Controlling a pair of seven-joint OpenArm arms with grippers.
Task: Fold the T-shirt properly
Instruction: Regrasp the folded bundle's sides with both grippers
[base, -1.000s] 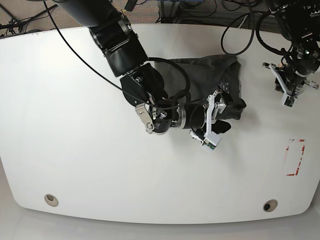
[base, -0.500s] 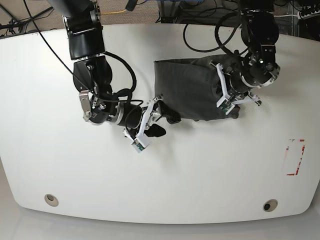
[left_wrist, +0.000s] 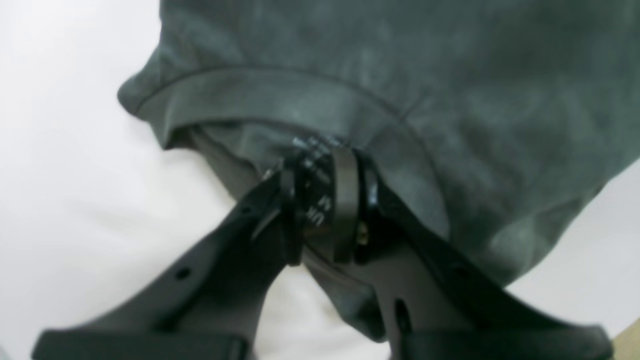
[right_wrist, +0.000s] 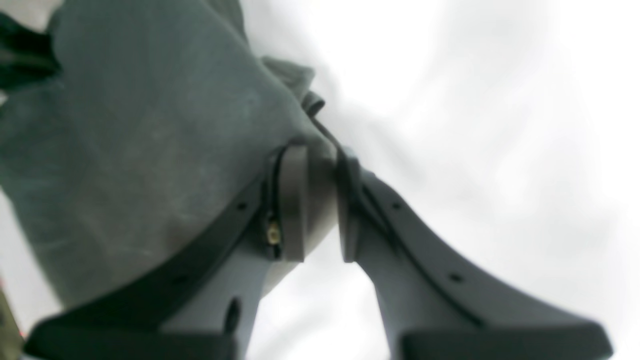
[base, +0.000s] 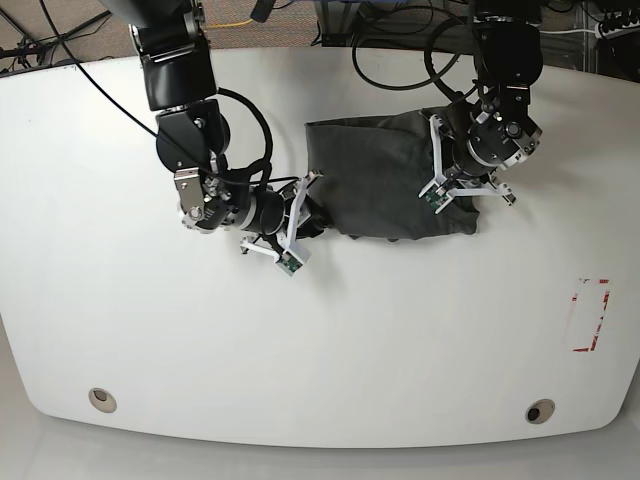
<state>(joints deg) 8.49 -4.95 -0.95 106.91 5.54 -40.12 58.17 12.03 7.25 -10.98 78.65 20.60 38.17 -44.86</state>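
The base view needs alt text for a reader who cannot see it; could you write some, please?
A dark grey T-shirt, folded to a rough rectangle, lies on a white table, gripped at opposite ends by two black robot arms. The left tool holds its right side; the right tool pinches its lower left corner.

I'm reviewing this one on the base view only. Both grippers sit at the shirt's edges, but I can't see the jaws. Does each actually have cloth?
Observer: The left wrist view shows the left gripper shut on the T-shirt, right at the neck opening.
Operator: Which part of the neck?
Observer: The collar band; pale printed lettering sits just at the pads.
Operator: And the right one?
Observer: The right wrist view shows the right gripper with a fold of the shirt's edge between its pads.
Operator: Any table under it?
Observer: Yes, bare white table lies beside that pinched edge.
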